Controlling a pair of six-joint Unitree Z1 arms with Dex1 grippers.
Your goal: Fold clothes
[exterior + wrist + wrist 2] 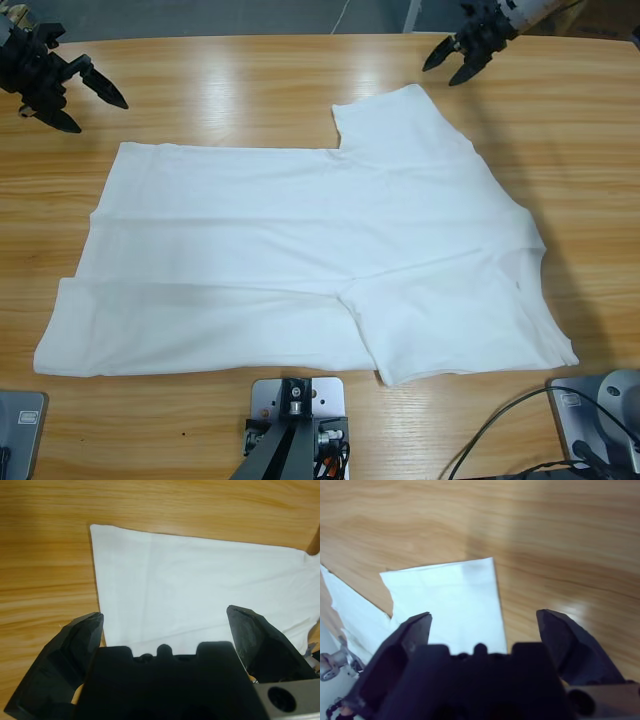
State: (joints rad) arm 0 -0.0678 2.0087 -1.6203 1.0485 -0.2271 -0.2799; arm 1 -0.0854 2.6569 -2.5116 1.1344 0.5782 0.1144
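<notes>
White cotton covers most of the wooden table (250, 90): the T-shirt (300, 260) lies flat and spread out, filling the middle of the high view from the lower left almost to the right edge. One sleeve (395, 120) sticks up toward the upper middle of the frame, and the other (450, 335) lies along the lower right, its hem near the table's front edge. Soft creases run across the body of the cloth, and a fold line shows along its lower part on the left.

At the upper left of the high view the left gripper (100, 95) sits over bare wood, apart from the shirt's nearest corner, its black jaws spread wide with nothing between them. In the left wrist view the left gripper (165, 625) looks along a straight hem of the shirt (200, 580), wood showing to the left of it.

At the upper right of the high view the right gripper (447, 62) hangs just beyond the raised sleeve, also released and empty. In the right wrist view the right gripper (482, 625) faces the sleeve's squared end (455, 600), with bare table to the right.

Black cables (500, 430) curl at the lower right of the high view, off the cloth. Nothing lies on top of the shirt.
</notes>
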